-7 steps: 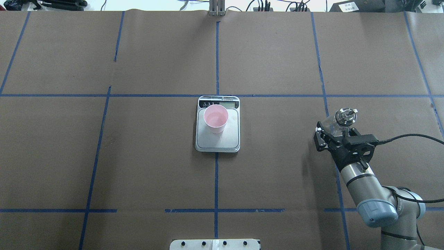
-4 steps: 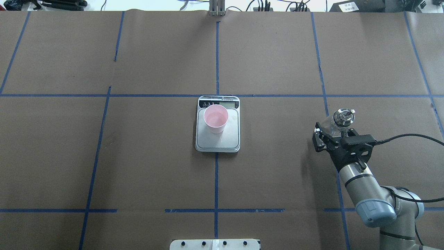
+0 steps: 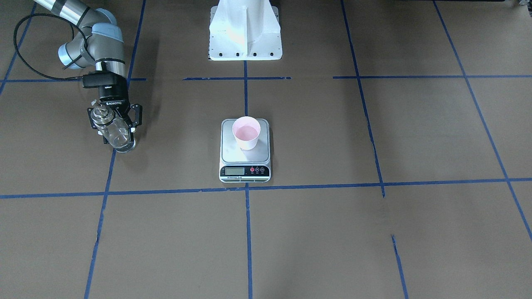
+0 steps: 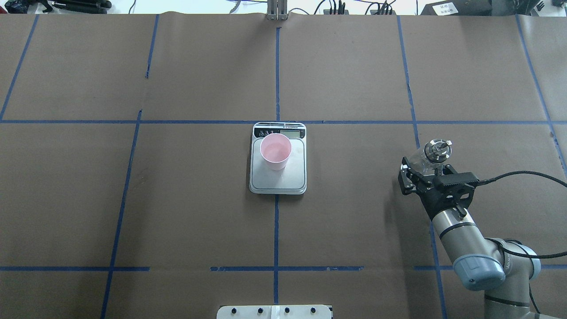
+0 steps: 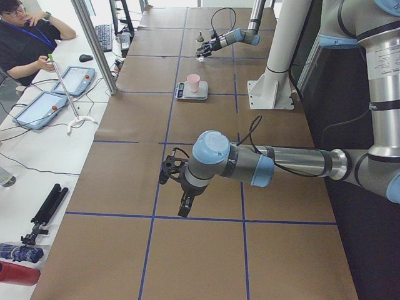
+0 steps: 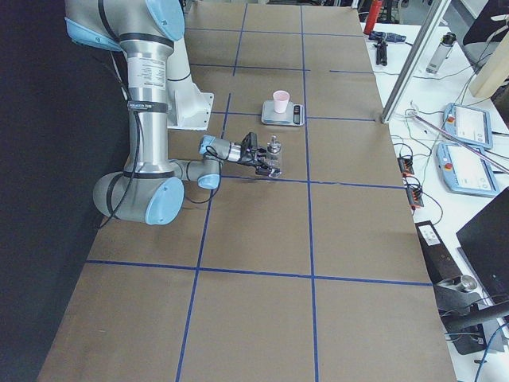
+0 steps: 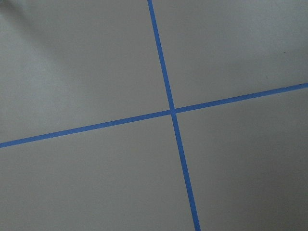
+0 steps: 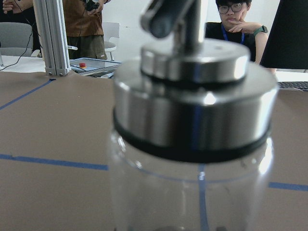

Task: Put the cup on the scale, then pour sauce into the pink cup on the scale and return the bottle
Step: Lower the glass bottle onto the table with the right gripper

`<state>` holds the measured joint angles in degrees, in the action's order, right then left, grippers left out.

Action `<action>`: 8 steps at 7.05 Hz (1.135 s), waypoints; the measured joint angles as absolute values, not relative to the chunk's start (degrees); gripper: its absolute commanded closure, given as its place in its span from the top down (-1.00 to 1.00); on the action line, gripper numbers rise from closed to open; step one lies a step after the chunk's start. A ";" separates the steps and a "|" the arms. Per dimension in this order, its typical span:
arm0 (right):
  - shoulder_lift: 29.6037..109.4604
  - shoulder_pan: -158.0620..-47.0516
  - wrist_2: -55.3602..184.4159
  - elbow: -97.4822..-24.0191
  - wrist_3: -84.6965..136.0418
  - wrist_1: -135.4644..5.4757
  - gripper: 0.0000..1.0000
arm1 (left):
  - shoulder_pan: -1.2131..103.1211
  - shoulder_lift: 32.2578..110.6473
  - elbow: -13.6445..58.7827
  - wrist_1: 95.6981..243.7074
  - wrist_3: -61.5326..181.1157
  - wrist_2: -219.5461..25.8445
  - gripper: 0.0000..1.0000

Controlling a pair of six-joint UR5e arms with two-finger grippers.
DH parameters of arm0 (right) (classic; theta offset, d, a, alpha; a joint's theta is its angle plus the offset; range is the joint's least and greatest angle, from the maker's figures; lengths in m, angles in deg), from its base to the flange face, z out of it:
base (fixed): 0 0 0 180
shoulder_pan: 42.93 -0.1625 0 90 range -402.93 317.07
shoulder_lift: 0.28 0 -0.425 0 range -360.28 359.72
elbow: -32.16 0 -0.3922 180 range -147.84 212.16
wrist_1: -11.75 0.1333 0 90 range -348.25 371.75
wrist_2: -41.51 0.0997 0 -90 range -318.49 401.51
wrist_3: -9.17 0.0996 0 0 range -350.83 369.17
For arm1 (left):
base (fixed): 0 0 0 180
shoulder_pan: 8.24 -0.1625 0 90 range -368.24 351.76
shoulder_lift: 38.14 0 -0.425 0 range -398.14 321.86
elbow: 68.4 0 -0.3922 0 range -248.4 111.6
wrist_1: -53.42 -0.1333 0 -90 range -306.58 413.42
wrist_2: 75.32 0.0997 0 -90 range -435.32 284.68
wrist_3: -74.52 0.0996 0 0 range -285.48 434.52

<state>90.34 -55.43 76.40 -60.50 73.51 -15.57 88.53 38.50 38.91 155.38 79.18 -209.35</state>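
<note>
Because a pour needs the spout free, we see the right claw (image 3: 115, 125) pinching the bottle (image 4: 436, 151) around its glass wall, with the metal cap upright above the fingers. Whether the bottle's base touches the bench (image 4: 354, 221) we cannot tell. The cup (image 4: 275, 151) stands upright on the scale (image 4: 292, 179), well apart from this claw and toward the bench's middle, so the plate can weigh it. Only brown paper and blue tape lines (image 4: 354, 122) lie between claw and scale, which leaves room for a sideways carry. We judge the cup's light rim to be the edge to respect. The left claw (image 5: 169, 175) hangs far off, and it is spread wide open.
</note>
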 measured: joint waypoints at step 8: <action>90.43 -55.33 76.44 -60.71 73.51 -15.39 1.00 | 88.53 37.64 39.00 155.38 79.18 -209.35 1.00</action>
